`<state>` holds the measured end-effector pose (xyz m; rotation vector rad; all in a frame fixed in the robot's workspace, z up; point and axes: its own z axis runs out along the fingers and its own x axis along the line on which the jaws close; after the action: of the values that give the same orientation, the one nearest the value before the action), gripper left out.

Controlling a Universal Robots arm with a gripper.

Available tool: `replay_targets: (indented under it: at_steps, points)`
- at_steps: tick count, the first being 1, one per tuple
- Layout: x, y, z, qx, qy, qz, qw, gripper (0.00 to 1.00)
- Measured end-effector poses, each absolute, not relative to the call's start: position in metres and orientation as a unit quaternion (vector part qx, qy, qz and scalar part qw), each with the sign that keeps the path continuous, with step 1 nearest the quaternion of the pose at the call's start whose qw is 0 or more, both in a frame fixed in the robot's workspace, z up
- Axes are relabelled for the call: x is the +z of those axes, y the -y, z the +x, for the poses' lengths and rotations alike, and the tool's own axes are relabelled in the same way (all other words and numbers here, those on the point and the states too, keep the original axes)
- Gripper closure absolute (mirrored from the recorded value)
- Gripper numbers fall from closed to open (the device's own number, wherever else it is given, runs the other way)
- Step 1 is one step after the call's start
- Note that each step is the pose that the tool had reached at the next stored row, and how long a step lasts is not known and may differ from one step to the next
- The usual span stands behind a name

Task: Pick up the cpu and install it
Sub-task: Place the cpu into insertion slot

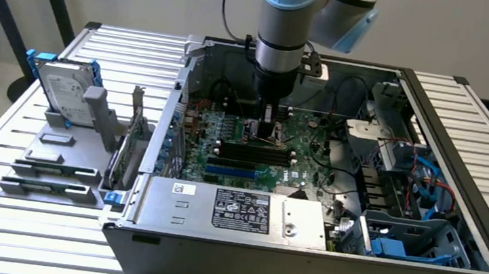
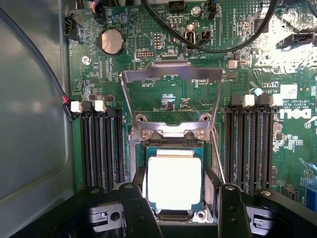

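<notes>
The cpu (image 2: 174, 182), a small square chip with a pale shiny metal top on a green edge, lies level in the motherboard socket (image 2: 173, 144). The socket's metal load plate (image 2: 171, 74) is swung up and open beyond it. My gripper (image 2: 176, 191) reaches down into the case over the socket (image 1: 268, 131), and its black fingers (image 2: 140, 198) press against the chip's two opposite edges, shut on it. In the exterior view the arm hides the chip.
Black memory slots (image 2: 101, 148) flank the socket on both sides, and black cables (image 2: 213, 39) cross the board beyond it. The open computer case (image 1: 459, 173) walls the work area. A hard drive with blue rails (image 1: 63, 87) stands on a grey fixture at the exterior view's left.
</notes>
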<state>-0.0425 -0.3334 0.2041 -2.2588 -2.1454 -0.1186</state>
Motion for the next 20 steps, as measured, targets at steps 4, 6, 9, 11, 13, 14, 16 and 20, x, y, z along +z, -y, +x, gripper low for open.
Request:
replay_targets:
  at_steps: [4,6,9,11,13,14,16,20]
  points:
    - [0.2026,0.3328,-0.0429,-0.039,0.688,-0.724,0.011,0.46]
    - [0.2019,0.3325,-0.0430,-0.039,0.689,-0.724,0.011,0.46]
    - [0.2012,0.3323,-0.0431,-0.040,0.689,-0.723,0.010,0.46]
    - [0.2008,0.3322,-0.0432,-0.040,0.690,-0.723,0.010,0.46]
    - [0.2005,0.3322,-0.0434,-0.041,0.690,-0.723,0.009,0.46]
    - [0.2003,0.3322,-0.0435,-0.041,0.690,-0.722,0.009,0.46]
    - [0.2000,0.3322,-0.0440,-0.041,0.690,-0.722,0.009,0.46]
    - [0.1996,0.3322,-0.0445,-0.041,0.692,-0.721,0.009,0.46]
